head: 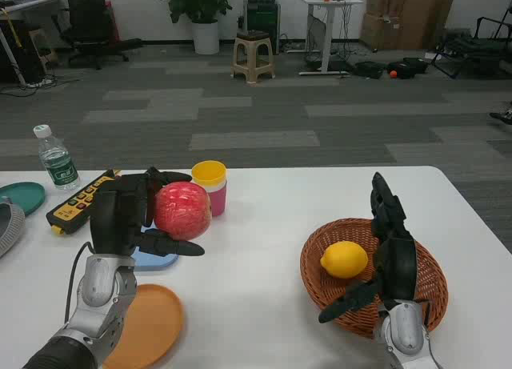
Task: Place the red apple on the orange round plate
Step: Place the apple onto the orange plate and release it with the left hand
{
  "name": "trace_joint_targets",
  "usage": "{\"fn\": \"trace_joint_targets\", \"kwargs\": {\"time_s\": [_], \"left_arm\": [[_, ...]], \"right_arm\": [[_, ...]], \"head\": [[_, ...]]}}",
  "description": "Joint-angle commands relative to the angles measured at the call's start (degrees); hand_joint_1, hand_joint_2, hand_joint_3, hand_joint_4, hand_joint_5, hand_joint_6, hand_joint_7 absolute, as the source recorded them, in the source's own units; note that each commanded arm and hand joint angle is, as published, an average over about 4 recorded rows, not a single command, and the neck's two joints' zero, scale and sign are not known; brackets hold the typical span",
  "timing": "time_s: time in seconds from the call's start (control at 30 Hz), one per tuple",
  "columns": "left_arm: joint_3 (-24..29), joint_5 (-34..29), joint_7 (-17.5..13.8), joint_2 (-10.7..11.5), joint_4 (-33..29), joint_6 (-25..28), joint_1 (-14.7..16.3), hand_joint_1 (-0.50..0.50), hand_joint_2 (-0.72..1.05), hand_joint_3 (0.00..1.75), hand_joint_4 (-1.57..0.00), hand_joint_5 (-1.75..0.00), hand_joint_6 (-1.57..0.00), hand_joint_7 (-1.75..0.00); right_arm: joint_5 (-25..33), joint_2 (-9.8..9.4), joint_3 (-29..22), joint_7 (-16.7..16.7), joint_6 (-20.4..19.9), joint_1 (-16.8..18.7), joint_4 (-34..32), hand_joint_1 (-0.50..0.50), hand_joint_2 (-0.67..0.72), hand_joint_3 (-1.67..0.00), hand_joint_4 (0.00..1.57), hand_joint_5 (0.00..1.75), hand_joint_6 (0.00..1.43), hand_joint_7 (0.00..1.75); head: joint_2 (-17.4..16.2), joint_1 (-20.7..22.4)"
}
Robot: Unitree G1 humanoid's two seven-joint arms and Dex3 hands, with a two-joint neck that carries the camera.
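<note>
left robot hand (128, 213): grips red apple (182, 210), held above counter (248, 305), over a blue plate (156, 261)
orange round plate (148, 325): near front edge, just below apple
right robot hand (392, 253): fingers spread, holding nothing, over wicker basket (424, 293) with lemon (344, 259), probably not touching
mid-counter: open

Left robot hand (128, 213) raised, fingers curled in a grasp; right robot hand (390, 249) upright, fingers spread.

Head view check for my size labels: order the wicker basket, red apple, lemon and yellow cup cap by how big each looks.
1. wicker basket, clearly largest.
2. red apple, held in the left robot hand.
3. lemon and yellow cup cap: look too alike to rank; the cap is farther from the camera.
</note>
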Motion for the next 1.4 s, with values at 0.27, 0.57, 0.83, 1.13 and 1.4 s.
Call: {"fn": "trace_joint_targets", "kwargs": {"time_s": [0.27,0.57,0.83,1.13,1.4], "left_arm": [[-0.34,0.24,0.4,-0.28,-0.25,-0.58,0.72,-0.41,0.69,0.04,-1.53,-1.75,-1.57,-1.68],[-0.45,0.24,0.4,-0.28,-0.23,-0.58,0.72,-0.41,0.69,0.0,-1.53,-1.75,-1.57,-1.68],[-0.61,-0.13,0.4,0.46,-0.16,-0.49,1.71,-0.41,0.69,0.0,-1.53,-1.75,-1.57,-1.68],[-0.3,-0.85,0.4,5.17,-0.69,-0.23,8.9,-0.41,0.69,0.02,-1.57,-1.75,-1.57,-1.68],[0.18,-2.61,-0.3,6.2,3.33,-0.05,16.96,-0.41,0.69,0.0,-1.57,-1.75,-1.57,-1.68]], "right_arm": [[0.38,0.22,-0.13,-0.24,-0.21,0.69,0.22,-0.24,0.6,0.0,0.0,0.0,0.0,0.0],[0.38,0.22,-0.13,-0.24,-0.21,0.75,0.09,-0.24,0.6,0.0,0.0,0.0,0.0,0.0],[0.38,0.2,-0.31,-0.24,-0.21,1.04,0.11,-0.23,0.6,0.0,0.0,0.0,0.0,0.0],[0.38,0.05,-0.4,-0.24,-0.21,1.13,0.35,-0.21,0.6,0.0,0.0,0.0,0.0,0.0],[0.38,0.05,-0.2,-0.24,-0.21,1.13,0.86,-0.21,0.6,0.0,0.0,0.0,0.0,0.0]], "head": [[-0.26,-0.11],[-0.52,-0.38],[-1.21,-0.27],[-1.46,0.03],[-2.97,2.21]]}}
